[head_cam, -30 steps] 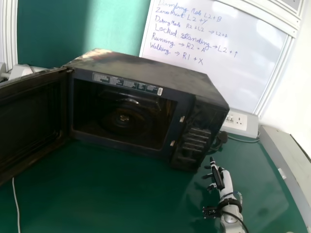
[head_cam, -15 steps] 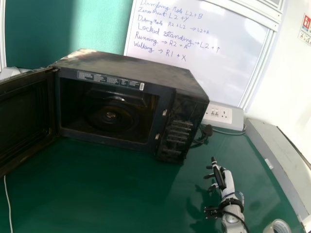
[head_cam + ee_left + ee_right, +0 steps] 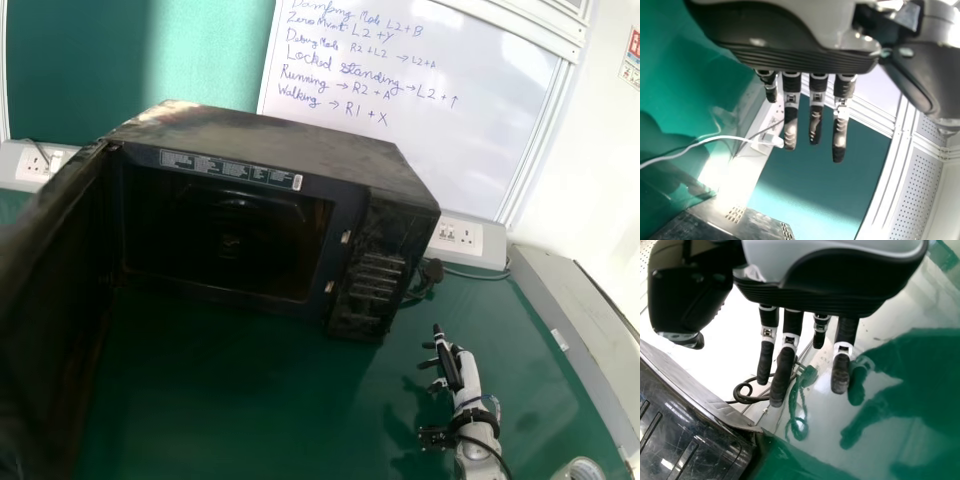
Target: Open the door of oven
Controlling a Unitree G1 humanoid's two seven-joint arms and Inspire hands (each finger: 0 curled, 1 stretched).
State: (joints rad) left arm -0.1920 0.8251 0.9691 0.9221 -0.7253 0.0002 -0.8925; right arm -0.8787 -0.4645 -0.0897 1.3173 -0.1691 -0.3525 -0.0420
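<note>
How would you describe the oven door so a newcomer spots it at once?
On the green table stands the big dark oven, its cavity facing the camera. From the cavity's left edge the door juts out toward the camera. Unlike the ridged control panel on the cavity's right, it angles away from the oven.

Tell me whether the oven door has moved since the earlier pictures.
Yes: judged against the oven body, the door has swung toward the robot, from pointing out to the left, but still stands open.
</note>
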